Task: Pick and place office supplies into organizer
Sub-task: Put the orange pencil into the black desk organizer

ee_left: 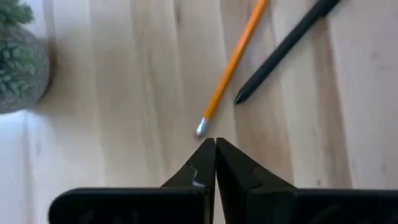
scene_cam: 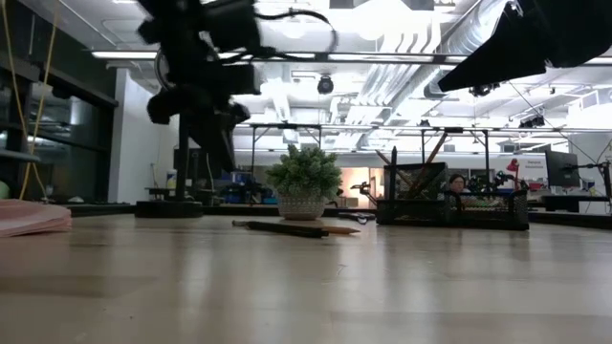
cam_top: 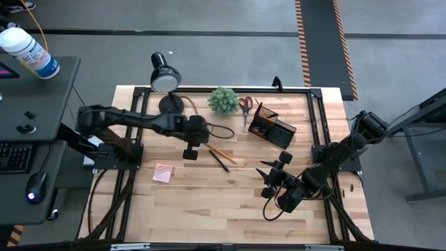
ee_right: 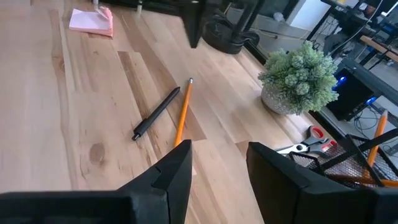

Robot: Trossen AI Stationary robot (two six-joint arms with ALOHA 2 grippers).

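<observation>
The left gripper (ee_left: 215, 155) hangs above the table (cam_top: 209, 202) with its fingers pressed together on nothing, just short of the eraser end of the orange pencil (ee_left: 233, 62), which lies flat beside the black pen (ee_left: 286, 46). The right gripper (ee_right: 217, 165) waits near the table's front right, its fingers apart and empty. The organizer (cam_top: 273, 127) stands at the back by the plant (cam_top: 224, 100) and the scissors (cam_top: 245, 108), and the pink pad (cam_top: 163, 173) lies toward the left.
</observation>
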